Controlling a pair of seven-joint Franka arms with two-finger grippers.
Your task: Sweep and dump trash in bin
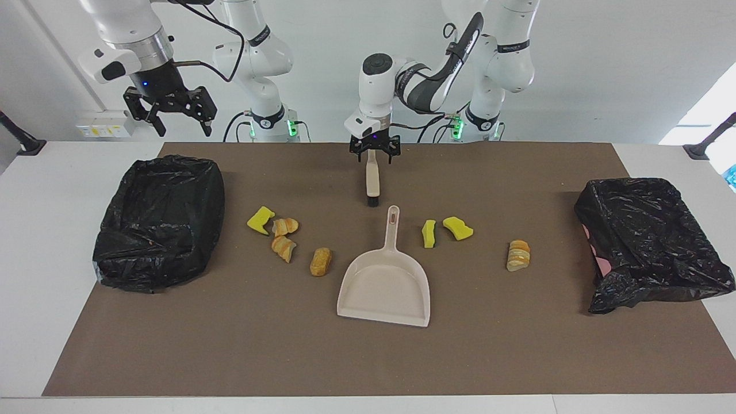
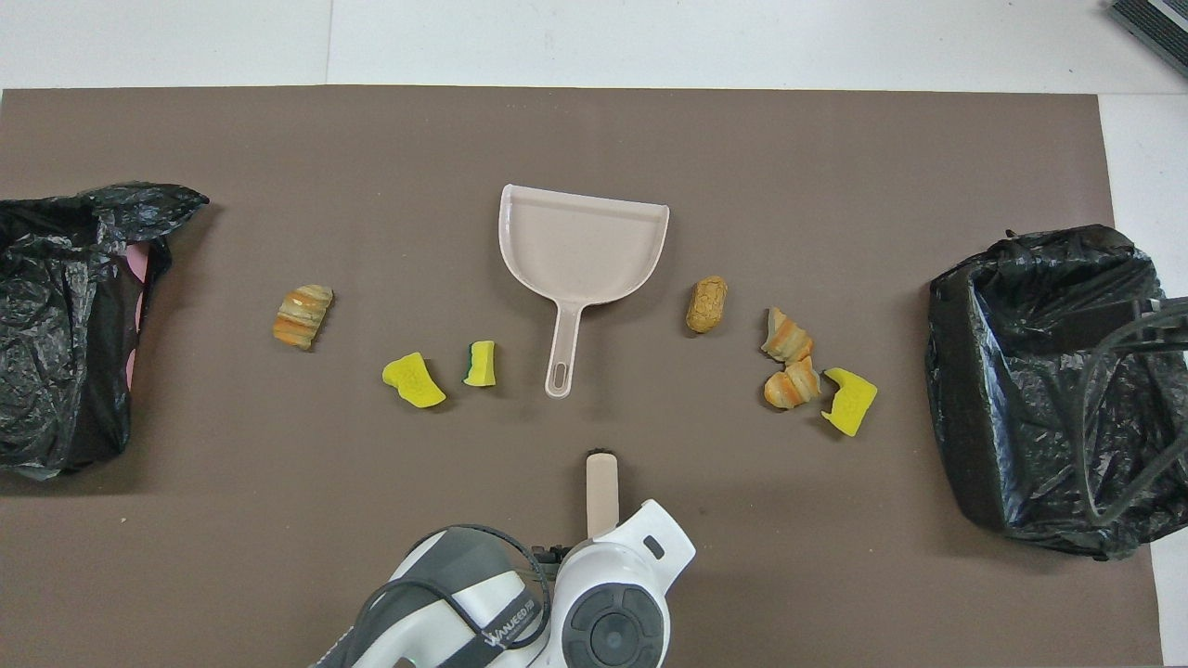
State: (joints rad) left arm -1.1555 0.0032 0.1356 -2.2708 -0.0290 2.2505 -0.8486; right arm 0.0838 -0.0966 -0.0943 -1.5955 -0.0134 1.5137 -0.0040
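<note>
All seven pieces of trash [image 1: 284,227] lie unswept on the surface either side of the dustpan [image 1: 384,287], bins [image 1: 158,221] untouched; my left gripper [image 1: 374,154], jaws wide, is still coming down above the brush [image 1: 372,181] handle, my right gripper [image 1: 172,118] waits open over its bin.
</note>
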